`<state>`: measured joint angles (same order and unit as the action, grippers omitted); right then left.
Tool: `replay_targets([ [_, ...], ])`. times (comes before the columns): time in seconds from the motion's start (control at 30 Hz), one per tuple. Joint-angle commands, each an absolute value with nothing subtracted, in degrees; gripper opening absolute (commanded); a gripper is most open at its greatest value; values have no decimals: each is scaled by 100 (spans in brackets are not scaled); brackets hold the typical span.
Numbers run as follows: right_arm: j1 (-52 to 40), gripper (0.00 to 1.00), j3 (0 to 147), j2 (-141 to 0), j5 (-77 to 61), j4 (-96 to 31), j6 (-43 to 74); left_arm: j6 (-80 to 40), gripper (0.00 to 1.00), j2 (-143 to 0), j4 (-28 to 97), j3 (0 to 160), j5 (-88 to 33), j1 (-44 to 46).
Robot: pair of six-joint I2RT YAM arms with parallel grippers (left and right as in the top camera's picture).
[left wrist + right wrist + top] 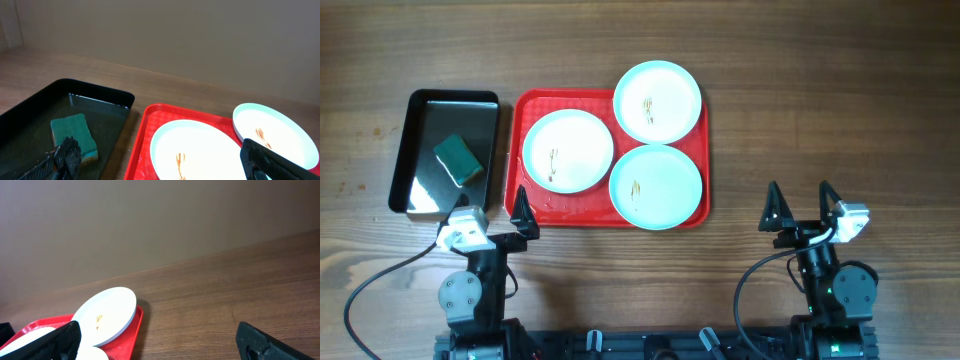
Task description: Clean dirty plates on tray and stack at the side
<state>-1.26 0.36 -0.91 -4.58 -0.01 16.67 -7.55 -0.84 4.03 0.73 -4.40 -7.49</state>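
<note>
Three pale mint-white plates lie on the red tray [695, 135]: one at the left [568, 150], one at the back right [657, 101] overhanging the tray's rim, one at the front right [655, 186]. Each has a small brown smear in the centre. My left gripper [492, 212] is open and empty near the table's front edge, just in front of the tray's front left corner. My right gripper [801, 205] is open and empty, to the right of the tray. The left wrist view shows the left plate [200, 150] and the tray [145, 135].
A black glossy tray [420, 150] stands left of the red tray and holds a green sponge [458, 160], also seen in the left wrist view [74, 134]. Bare wooden table lies to the right of the red tray [225, 295].
</note>
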Motion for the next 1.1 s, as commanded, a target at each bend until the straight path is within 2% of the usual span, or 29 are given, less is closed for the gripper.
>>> replay_targets([
  [0.0, -106, 99, 30, -104, -386, 14, 1660, -642, 100, -60, 410, 32, -467, -718],
  [1.07, -106, 100, 30, -104, -255, 16, 1669, -642, 100, -60, 410, 32, -469, -718],
])
